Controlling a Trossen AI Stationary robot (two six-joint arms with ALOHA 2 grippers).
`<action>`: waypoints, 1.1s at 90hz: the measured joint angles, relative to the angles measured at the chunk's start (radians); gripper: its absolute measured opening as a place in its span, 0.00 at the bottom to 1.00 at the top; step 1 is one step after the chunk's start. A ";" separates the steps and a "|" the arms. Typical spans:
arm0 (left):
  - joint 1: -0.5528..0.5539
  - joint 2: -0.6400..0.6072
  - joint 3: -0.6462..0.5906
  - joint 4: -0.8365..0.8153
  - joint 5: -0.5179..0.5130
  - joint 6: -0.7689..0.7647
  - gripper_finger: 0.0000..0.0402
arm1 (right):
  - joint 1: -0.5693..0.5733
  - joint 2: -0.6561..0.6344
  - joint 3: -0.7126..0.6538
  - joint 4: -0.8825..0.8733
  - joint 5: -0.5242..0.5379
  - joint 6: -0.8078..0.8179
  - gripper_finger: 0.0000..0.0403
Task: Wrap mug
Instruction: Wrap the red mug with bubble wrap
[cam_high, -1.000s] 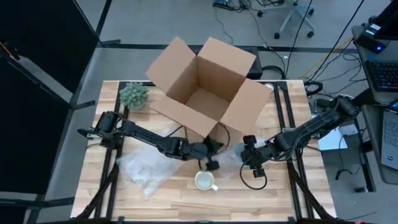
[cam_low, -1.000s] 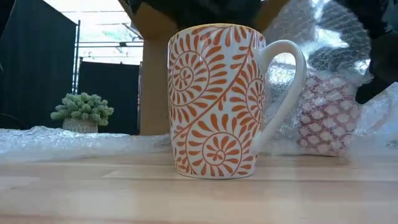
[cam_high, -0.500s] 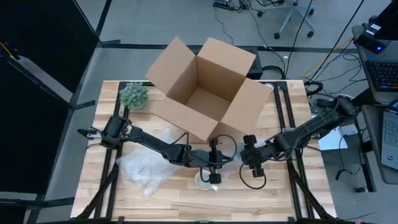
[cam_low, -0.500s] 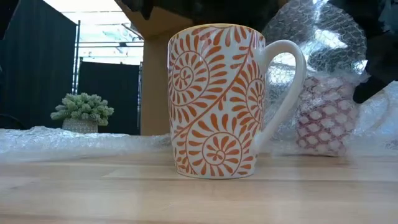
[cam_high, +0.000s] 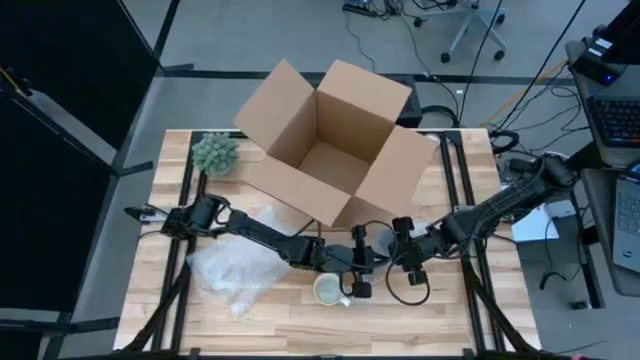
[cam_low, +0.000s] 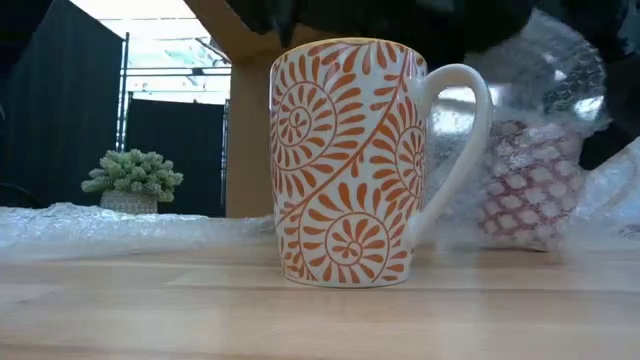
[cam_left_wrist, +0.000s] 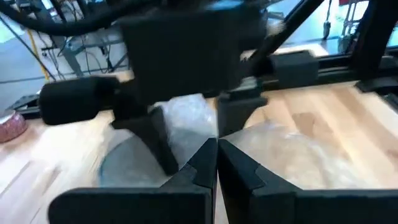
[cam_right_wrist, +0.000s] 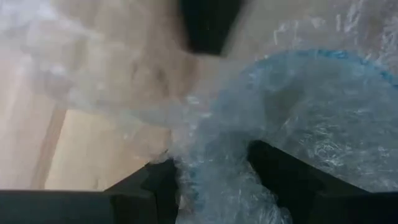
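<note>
The mug (cam_low: 345, 165) stands upright on the table (cam_high: 290, 320), its long axis vertical and its mouth facing straight up, as the high view (cam_high: 330, 290) shows. Its handle points to the right in the low view, toward a second mug (cam_low: 525, 180) that sits in bubble wrap just beside it. The mug is white with orange fern-and-spiral patterning; the second mug has a dark red lattice pattern. No writing or brand can be read on either.

The left gripper (cam_high: 357, 275) hangs just beside the mug, on its handle side, between it and the right gripper (cam_high: 405, 262). In the left wrist view the left gripper's (cam_left_wrist: 216, 163) fingers are pressed together with nothing between them. The right gripper (cam_right_wrist: 214, 180) sits a little farther from the mug on the same side, its fingers astride the rim of the second, bubble-wrapped mug (cam_right_wrist: 292, 118).

A loose sheet (cam_high: 235, 275) of bubble wrap lies on the table on the mug's other side. An open cardboard box (cam_high: 330, 140) stands behind the mug toward the table's far edge. A small green plant (cam_high: 215, 153) stands beside the box, well apart from the mug.
</note>
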 joint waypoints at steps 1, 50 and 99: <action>0.001 0.000 0.000 0.001 0.000 0.000 0.00 | 0.000 0.000 0.000 0.000 0.000 -0.003 0.42; 0.021 -0.002 0.001 -0.045 -0.001 0.018 0.00 | 0.000 0.000 0.027 -0.067 -0.001 0.111 0.05; 0.037 -0.002 0.001 0.049 0.046 -0.034 0.00 | 0.000 0.003 0.082 -0.112 -0.054 0.204 0.39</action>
